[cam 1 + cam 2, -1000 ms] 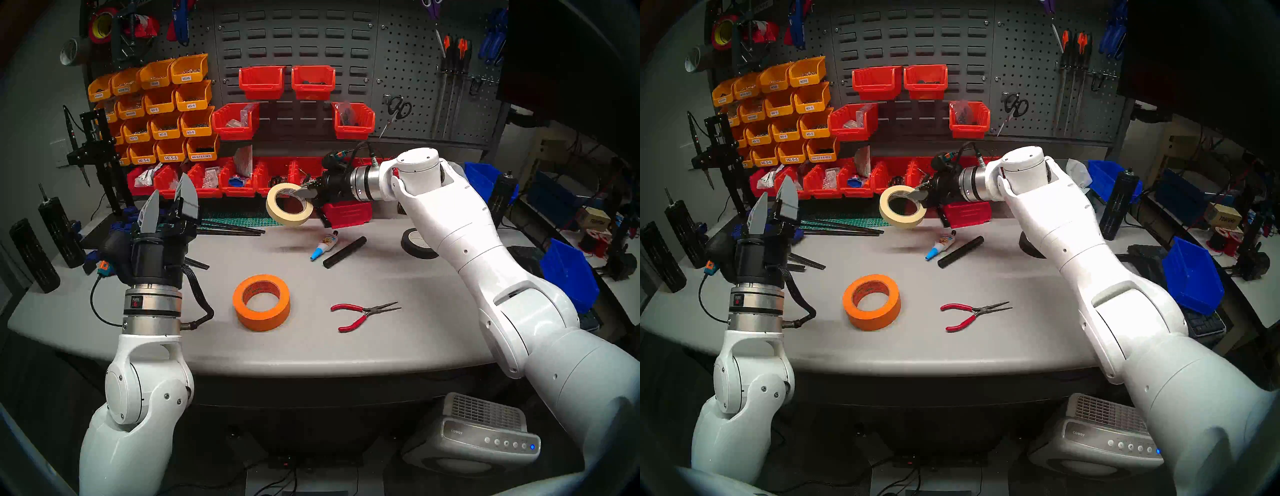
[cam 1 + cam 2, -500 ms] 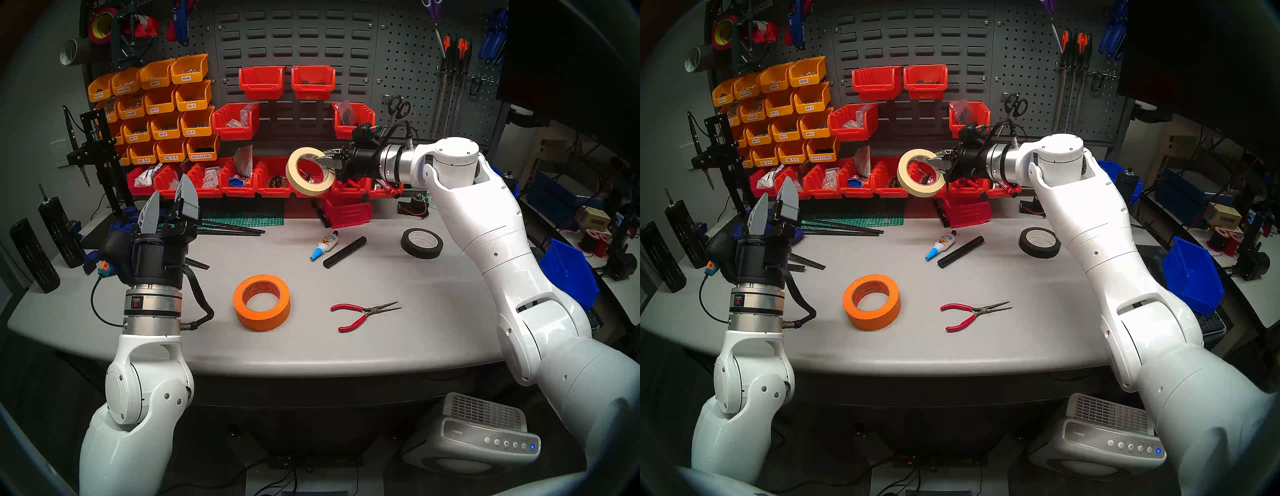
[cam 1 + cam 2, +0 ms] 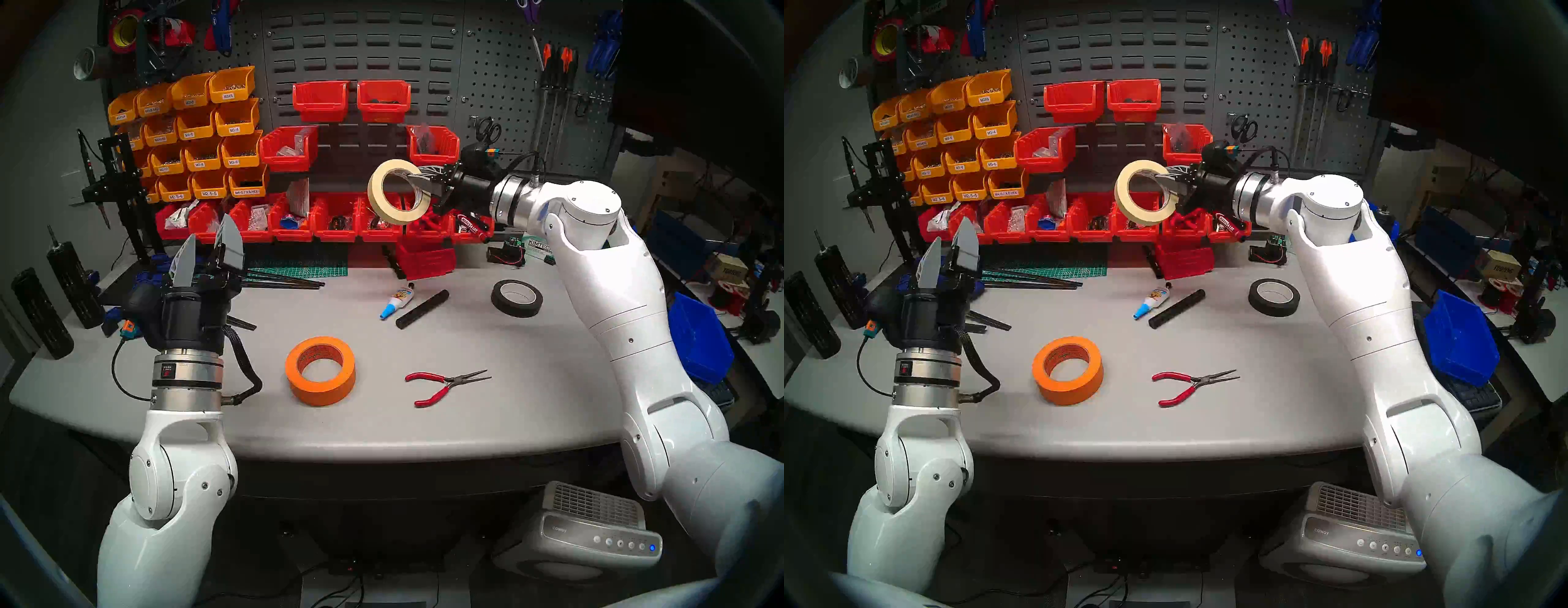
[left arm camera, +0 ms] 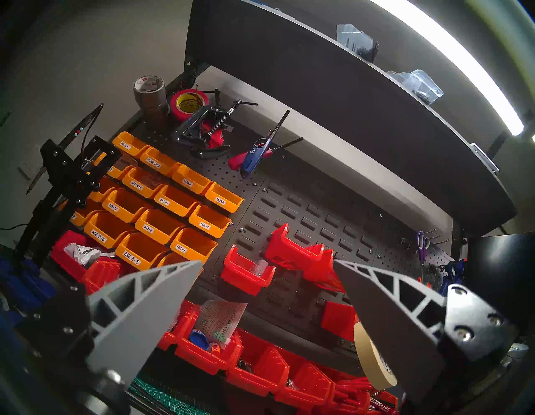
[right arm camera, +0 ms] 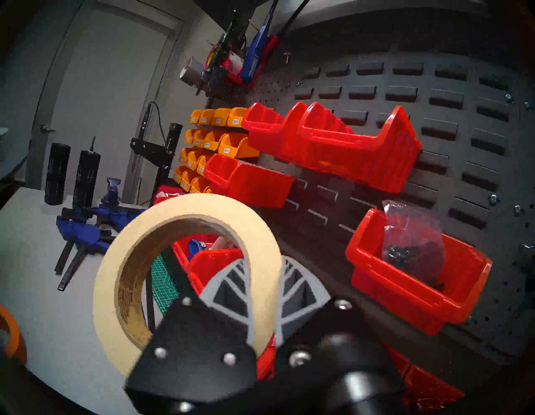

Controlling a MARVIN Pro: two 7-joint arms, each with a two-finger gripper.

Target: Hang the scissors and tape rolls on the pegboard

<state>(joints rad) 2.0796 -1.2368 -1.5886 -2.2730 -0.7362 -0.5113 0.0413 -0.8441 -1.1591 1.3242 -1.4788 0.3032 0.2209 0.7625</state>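
Observation:
My right gripper (image 3: 418, 182) (image 3: 1166, 180) (image 5: 263, 278) is shut on the right wall of the cream masking tape ring (image 3: 375, 191) (image 3: 1123, 191) (image 4: 373, 356) (image 5: 185, 208). It holds the ring upright in the air in front of the red bins. The orange tape roll (image 3: 322, 392) (image 3: 1068, 392) (image 5: 11, 330) lies flat on the table's near middle. The black-handled scissors (image 3: 488, 129) (image 3: 1244, 127) hang on the pegboard (image 3: 509, 85) (image 3: 1263, 85), just above my right wrist. My left gripper (image 3: 210, 229) (image 3: 951, 231) (image 4: 267, 263) points up at the table's left, open and empty.
Red-handled pliers (image 3: 445, 384), a glue bottle (image 3: 396, 301), a black tube (image 3: 422, 308) and a black tape roll (image 3: 498, 301) lie on the table. Red bins (image 3: 322, 220) line the back, yellow bins (image 3: 191, 136) hang at the left, and a blue bin (image 3: 700, 339) stands at the right.
My right arm has lifted the cream tape ring up and to the right, from just above the table to the height of the wall bins. The black tape roll is now uncovered. The left arm has not moved.

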